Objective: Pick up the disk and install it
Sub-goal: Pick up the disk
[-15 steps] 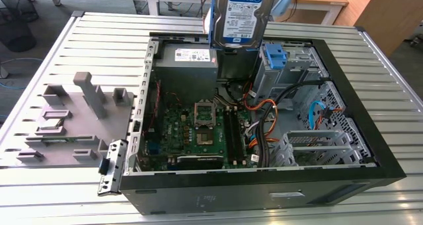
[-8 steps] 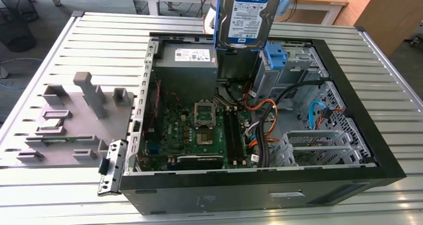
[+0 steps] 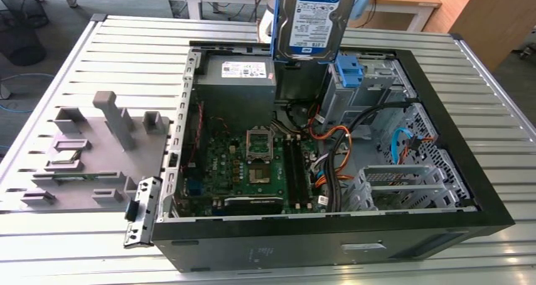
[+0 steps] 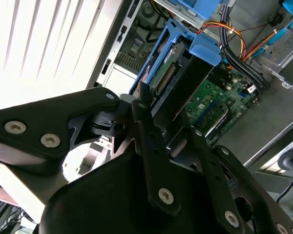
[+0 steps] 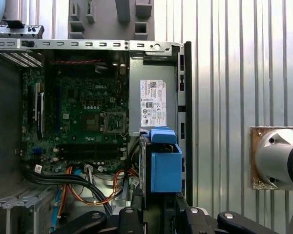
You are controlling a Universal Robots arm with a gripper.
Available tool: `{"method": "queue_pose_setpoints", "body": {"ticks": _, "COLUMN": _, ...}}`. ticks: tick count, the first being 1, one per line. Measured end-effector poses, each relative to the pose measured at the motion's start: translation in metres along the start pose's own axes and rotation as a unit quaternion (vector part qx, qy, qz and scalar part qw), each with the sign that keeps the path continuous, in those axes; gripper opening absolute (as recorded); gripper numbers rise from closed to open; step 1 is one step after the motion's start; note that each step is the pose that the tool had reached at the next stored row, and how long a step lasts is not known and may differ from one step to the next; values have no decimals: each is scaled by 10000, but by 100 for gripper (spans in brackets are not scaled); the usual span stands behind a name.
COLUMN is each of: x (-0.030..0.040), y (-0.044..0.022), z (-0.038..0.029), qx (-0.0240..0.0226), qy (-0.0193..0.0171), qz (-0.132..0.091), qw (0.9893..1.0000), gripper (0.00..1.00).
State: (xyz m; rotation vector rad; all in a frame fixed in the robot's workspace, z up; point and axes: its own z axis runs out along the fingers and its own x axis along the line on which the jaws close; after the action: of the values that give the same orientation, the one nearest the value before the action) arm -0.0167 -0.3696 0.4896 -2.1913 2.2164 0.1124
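Observation:
The disk (image 3: 310,18), a silver drive with a white-and-blue label in a blue bracket, hangs upright above the far side of the open computer case (image 3: 469,172). It sits over the gap between the grey power supply and the drive cage. In the second wrist view my gripper (image 4: 168,109) is shut on the disk (image 4: 178,73), one black finger on each flat side. In the first wrist view the disk (image 5: 165,165) is seen edge-on, rising from between the fingers (image 5: 132,217), with the case interior behind it.
Inside the case lie the green motherboard (image 3: 251,166), the grey power supply box (image 3: 237,78), orange and black cables (image 3: 335,140) and a drive cage holding a blue bracket (image 3: 352,71). A grey fixture plate (image 3: 92,147) lies on the slatted metal table (image 3: 84,247) at the exterior view's left.

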Motion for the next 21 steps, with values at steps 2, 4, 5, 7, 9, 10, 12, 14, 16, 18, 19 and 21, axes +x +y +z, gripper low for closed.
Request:
{"method": "queue_pose_setpoints", "body": {"ticks": 2, "x": -1, "y": 1, "z": -24, "qx": 0, "qy": -1, "qz": 0, "qw": 10000, "gripper": 35}}
{"method": "queue_pose_setpoints", "body": {"ticks": 4, "x": -3, "y": 1, "z": -56, "qx": 0, "qy": -1, "qz": 0, "qw": 10000, "gripper": 35}}
{"method": "queue_pose_setpoints", "body": {"ticks": 5, "x": -4, "y": 2, "z": -74, "qx": 0, "qy": -1, "qz": 0, "qw": 10000, "gripper": 35}}
{"method": "queue_pose_setpoints", "body": {"ticks": 7, "x": -6, "y": 3, "z": -106, "qx": 0, "qy": -1, "qz": 0, "qw": 10000, "gripper": 35}}
{"method": "queue_pose_setpoints", "body": {"ticks": 9, "x": -9, "y": 4, "z": -143, "qx": 0, "qy": -1, "qz": 0, "qw": 10000, "gripper": 35}}
{"method": "queue_pose_setpoints", "body": {"ticks": 10, "x": -10, "y": 5, "z": -163, "qx": 0, "qy": -1, "qz": 0, "qw": 10000, "gripper": 35}}
{"method": "queue_pose_setpoints", "body": {"ticks": 12, "x": -13, "y": 6, "z": -198, "qx": 0, "qy": -1, "qz": 0, "qw": 10000, "gripper": 35}}
{"method": "queue_pose_setpoints", "body": {"ticks": 14, "x": -14, "y": 7, "z": -216, "qx": 0, "qy": 0, "qz": 0, "qw": 10000, "gripper": 35}}
{"method": "queue_pose_setpoints", "body": {"ticks": 16, "x": -14, "y": 1, "z": -216, "qx": 0, "qy": -2, "qz": 0, "qw": 10000, "gripper": 35}}
{"method": "queue_pose_setpoints", "body": {"ticks": 18, "x": -14, "y": -20, "z": -216, "qx": 1, "qy": -3, "qz": 2, "qw": 10000, "gripper": 35}}
{"method": "queue_pose_setpoints", "body": {"ticks": 19, "x": -14, "y": -37, "z": -217, "qx": 0, "qy": -3, "qz": 2, "qw": 10000, "gripper": 35}}
{"method": "queue_pose_setpoints", "body": {"ticks": 21, "x": -14, "y": -80, "z": -218, "qx": -1, "qy": -3, "qz": 3, "qw": 10000, "gripper": 35}}
